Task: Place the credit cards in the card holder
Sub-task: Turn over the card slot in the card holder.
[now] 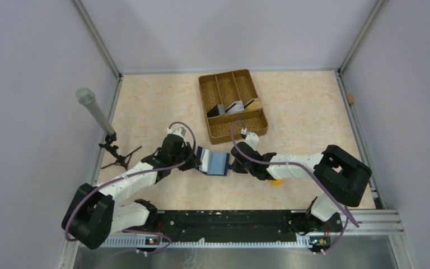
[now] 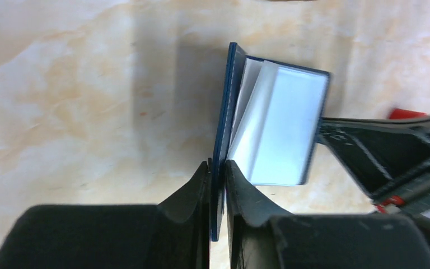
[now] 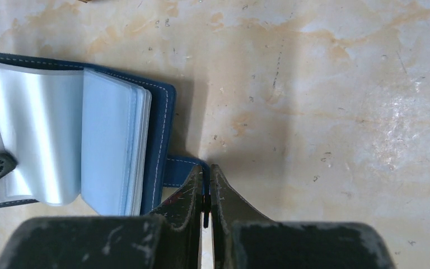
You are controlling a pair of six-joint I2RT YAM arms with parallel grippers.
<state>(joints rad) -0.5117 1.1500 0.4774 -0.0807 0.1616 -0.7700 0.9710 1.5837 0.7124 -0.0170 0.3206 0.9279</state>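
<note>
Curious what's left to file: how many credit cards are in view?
3, one at the near end of each long compartment of the woven tray: left card, middle card, right card. More may be hidden.

Three cards (image 1: 235,106), one holder (image 1: 218,163), one tray (image 1: 208,95)

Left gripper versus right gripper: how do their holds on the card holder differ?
The left gripper pinches the card holder's navy cover; the right gripper pinches its snap tab. Seen from above, the left gripper holds the left side, the right gripper the right side. Both are shut on it, and its clear sleeves lie open between them.
</note>
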